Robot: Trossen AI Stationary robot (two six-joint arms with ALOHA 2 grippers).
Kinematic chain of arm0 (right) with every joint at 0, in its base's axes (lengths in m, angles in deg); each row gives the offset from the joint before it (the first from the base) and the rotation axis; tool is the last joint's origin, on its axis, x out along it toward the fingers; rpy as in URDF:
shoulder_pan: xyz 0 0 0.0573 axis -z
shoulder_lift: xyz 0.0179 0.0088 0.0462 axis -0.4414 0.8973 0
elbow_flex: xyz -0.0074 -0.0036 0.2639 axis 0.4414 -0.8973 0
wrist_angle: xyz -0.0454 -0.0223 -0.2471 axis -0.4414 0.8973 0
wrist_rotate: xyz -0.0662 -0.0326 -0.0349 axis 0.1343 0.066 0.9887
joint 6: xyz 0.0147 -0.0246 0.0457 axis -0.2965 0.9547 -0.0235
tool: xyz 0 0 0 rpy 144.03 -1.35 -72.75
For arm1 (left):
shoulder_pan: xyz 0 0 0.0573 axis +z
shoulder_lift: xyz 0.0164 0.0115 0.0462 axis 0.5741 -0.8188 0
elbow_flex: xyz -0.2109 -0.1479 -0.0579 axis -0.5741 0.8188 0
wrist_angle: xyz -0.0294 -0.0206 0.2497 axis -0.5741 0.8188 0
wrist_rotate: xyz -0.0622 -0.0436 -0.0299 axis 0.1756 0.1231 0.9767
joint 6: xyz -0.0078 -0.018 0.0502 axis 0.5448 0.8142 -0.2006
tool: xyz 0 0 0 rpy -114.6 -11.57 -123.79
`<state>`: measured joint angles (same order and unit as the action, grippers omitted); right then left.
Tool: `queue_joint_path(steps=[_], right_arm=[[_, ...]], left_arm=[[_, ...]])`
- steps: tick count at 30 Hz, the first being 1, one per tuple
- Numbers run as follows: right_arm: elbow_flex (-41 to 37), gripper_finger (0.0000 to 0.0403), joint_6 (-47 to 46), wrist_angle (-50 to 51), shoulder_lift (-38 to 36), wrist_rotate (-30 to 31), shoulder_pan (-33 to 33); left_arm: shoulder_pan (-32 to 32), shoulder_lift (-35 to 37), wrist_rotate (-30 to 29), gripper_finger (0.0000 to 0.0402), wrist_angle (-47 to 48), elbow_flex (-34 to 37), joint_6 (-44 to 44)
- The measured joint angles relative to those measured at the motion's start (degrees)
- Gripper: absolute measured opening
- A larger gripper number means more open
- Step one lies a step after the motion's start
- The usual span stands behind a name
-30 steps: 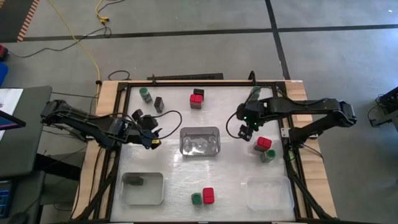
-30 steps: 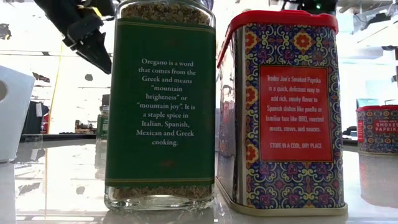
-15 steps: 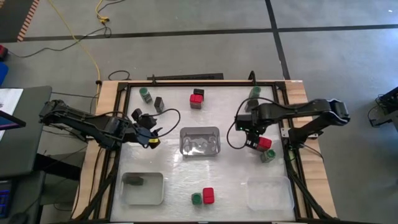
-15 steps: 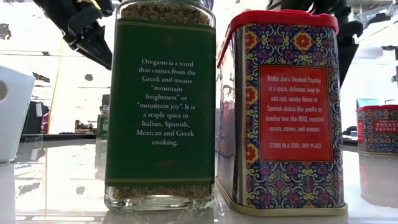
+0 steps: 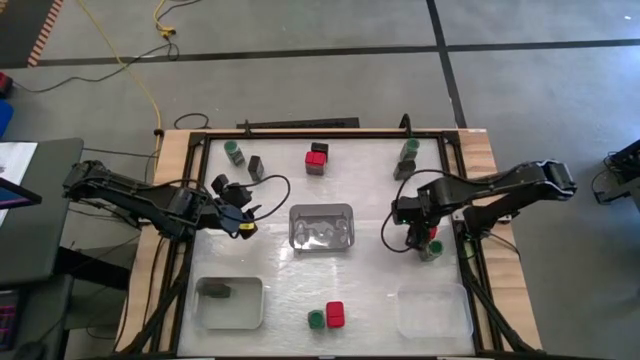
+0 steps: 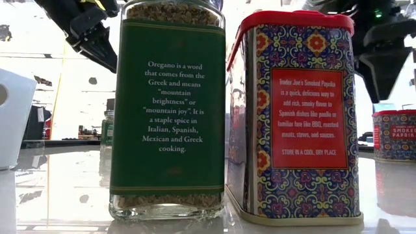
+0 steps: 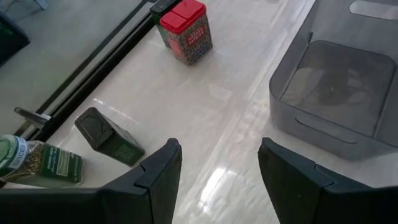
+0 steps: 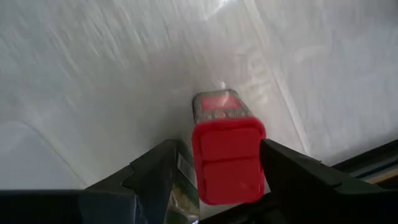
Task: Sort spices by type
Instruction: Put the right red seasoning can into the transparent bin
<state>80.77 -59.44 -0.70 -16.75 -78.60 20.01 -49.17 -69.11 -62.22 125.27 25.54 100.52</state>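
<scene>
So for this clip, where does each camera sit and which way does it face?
High: overhead, slanting down on the table; both arms show.
Low: table height, in front of the oregano jar and paprika tin; both grippers above.
Left wrist: left gripper, open, facing a red-topped tin and grey tray.
Right wrist: right gripper, open, straddling a red-topped tin.
Shared: high and left wrist show the tray.

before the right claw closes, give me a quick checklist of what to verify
1. Right claw open: ok.
2. Red-topped tin between its fingers: ok.
3. Fingers low enough on the tin: cannot tell.
4. Green-lidded jar beside the tin clear of the fingers: not ok, it sits right against one finger.
5. Left claw open, empty, away on the table's left side: ok.
</scene>
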Motion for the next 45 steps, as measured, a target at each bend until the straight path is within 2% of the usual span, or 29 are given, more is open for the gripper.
queue_joint_path(steps=[11, 45], right_arm=[[-6.2, 0.027, -0.1, -2.5, -1.6, -2.3, -0.2], [-6.5, 0.0271, -1.7, -3.5, -1.8, -1.8, -0.1]], left_arm=[[0.0, 0.0, 0.1, 0.0203, 0.0, 0.0, 0.6], [0.0, 0.0, 0.1, 0.0203, 0.0, 0.0, 0.2]])
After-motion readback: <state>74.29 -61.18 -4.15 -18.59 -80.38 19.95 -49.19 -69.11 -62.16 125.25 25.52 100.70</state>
